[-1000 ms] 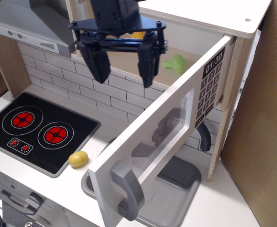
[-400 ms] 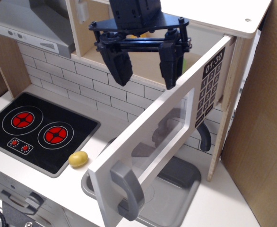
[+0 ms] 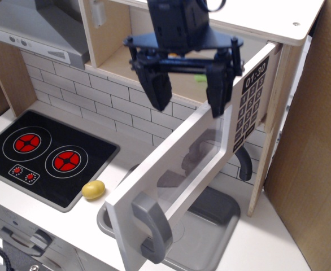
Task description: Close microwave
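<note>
One view, play-kitchen counter, seen from above and in front.
Microwave [image 3: 250, 34]: light-wood box mounted at upper right, above the counter; cavity open to the front.
Door [image 3: 182, 164]: white, swung wide out toward the camera, hinged at the right beside the keypad; clear window in its middle.
Handle [image 3: 152, 230]: grey bar at the door's free end, lower centre, well apart from the gripper.
Keypad [image 3: 251, 101]: black panel with white digits, display reading 01:30, at the door's hinge end.
Gripper [image 3: 188, 97]: dark blue, two-fingered, hanging in front of the cavity just above the door's top edge; fingers spread wide, nothing between them. Right-hand finger [image 3: 217, 93] close to the door's upper edge near the keypad; contact cannot be told.
Green item [image 3: 199, 78]: inside the cavity, mostly hidden behind the gripper.
Stovetop [image 3: 47, 155]: black, two red rings, on the counter at left.
Yellow piece [image 3: 93, 189]: small rounded object at the stovetop's front right corner.
Sink [image 3: 210, 237]: grey basin beneath the open door.
</note>
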Robot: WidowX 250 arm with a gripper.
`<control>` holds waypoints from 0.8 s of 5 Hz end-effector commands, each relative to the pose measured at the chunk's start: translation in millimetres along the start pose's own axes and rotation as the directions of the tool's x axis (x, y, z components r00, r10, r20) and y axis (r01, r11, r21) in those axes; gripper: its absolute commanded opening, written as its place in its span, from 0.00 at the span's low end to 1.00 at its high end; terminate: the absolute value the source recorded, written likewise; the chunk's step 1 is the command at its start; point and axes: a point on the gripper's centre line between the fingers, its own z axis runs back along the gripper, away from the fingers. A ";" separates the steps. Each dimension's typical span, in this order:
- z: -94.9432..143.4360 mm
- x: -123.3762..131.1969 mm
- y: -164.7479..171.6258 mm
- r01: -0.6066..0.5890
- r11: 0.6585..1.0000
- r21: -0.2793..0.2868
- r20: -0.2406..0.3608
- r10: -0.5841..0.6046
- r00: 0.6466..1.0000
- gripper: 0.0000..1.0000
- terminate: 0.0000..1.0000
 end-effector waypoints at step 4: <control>15.7 20.9 58.7 -0.039 0.987 0.156 0.008 0.038 0.999 1.00 0.00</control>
